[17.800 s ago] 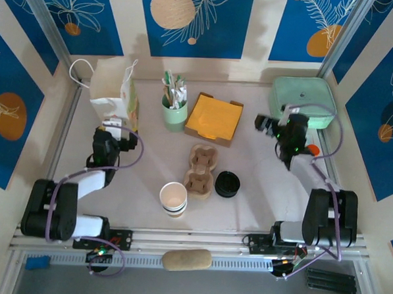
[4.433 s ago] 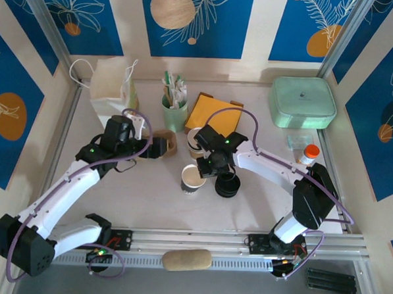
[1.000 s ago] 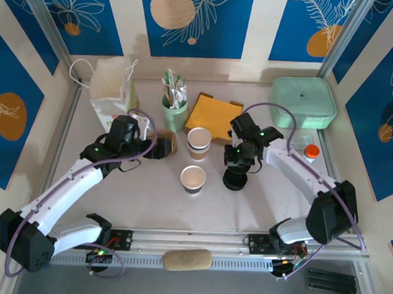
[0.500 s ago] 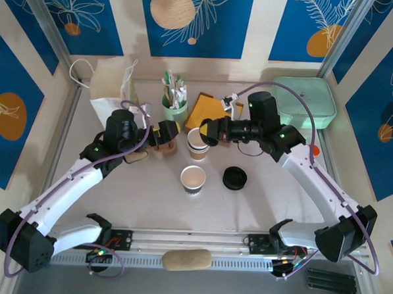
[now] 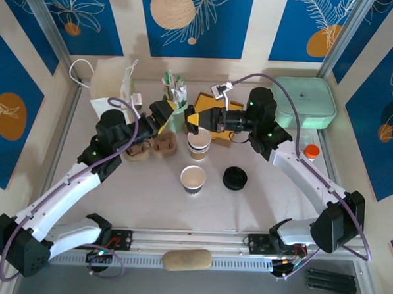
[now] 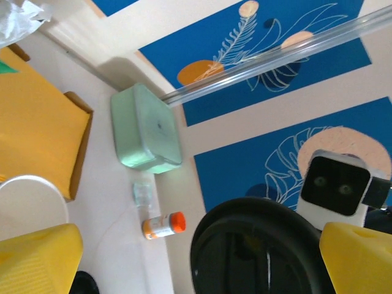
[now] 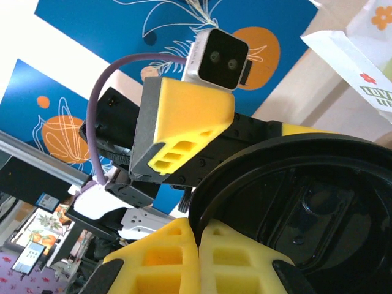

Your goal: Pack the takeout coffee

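Note:
Kraft-brown paper cups stand open on the table, a stack at the back [image 5: 198,144] and one nearer [image 5: 193,178]. My right gripper [image 5: 193,117] hovers above the back stack, shut on the rim of a black lid [image 7: 306,202], with its yellow fingers [image 7: 177,257] pinched together. My left gripper [image 5: 163,113] faces it from the left, open. In the left wrist view the same black lid [image 6: 257,245] hangs between that gripper's wide-apart yellow fingers [image 6: 37,257]. A second black lid [image 5: 234,178] lies on the table to the right of the nearer cup.
The brown pulp cup carrier [image 5: 150,144] lies under the left gripper. Behind stand a mint-green cup of utensils [image 5: 174,106], an orange napkin box [image 5: 217,125] and a white paper bag [image 5: 110,90]. A mint-green case [image 5: 303,101] and an orange-capped bottle [image 5: 309,151] sit at right.
The right gripper rose from the lids on the table with one lid and carried it left. The left gripper lifted off the carrier and turned to face it.

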`<action>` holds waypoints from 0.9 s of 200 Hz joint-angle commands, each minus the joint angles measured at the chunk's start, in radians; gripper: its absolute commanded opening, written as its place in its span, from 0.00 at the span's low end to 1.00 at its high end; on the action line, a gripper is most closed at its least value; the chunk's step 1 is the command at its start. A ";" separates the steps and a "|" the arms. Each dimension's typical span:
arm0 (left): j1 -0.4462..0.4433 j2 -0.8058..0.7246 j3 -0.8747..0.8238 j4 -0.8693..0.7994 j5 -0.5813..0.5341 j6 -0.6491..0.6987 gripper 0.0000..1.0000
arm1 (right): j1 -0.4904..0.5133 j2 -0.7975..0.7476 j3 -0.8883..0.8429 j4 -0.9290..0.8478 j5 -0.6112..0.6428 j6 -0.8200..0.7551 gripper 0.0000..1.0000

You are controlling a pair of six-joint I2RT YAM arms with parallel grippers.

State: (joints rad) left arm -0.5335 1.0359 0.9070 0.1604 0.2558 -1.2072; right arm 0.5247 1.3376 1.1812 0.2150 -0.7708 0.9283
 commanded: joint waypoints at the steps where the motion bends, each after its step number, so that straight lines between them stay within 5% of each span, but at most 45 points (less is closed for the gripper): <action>1: -0.017 -0.002 -0.021 0.119 -0.022 -0.101 0.99 | 0.014 0.017 -0.010 0.137 -0.041 0.051 0.00; 180: -0.060 0.047 -0.102 0.371 -0.044 -0.281 0.95 | 0.043 0.153 -0.001 0.450 0.001 0.254 0.00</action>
State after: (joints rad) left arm -0.5793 1.0752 0.8185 0.4503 0.2195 -1.4597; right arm 0.5591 1.4803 1.1793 0.6044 -0.7853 1.1580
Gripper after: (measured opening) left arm 0.958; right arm 0.055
